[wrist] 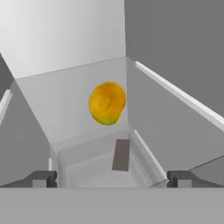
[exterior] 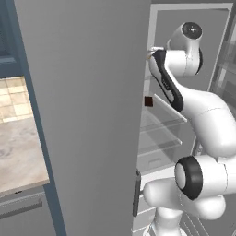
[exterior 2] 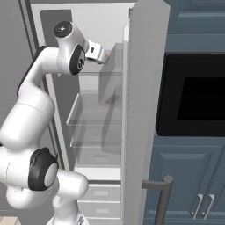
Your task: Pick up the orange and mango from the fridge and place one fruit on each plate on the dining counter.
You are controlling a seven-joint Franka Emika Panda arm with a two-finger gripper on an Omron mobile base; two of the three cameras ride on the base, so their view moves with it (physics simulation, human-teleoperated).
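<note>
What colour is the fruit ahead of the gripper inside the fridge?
Yellow-orange, greenish at one end: the mango, best in the hand view.

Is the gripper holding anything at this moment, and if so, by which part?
Nothing is held. The gripper is open inside the fridge, with the mango ahead of its fingertips, untouched.

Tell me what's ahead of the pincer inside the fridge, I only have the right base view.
Observer: In the hand view, the mango sits straight ahead of the pincer, untouched.
Operator: Are the jaws open?
Observer: Yes, the finger tips stand wide apart with nothing between them.
Operator: Anything else nearby?
Observer: A small brown piece shows between the pincer and the mango in that view.
</note>
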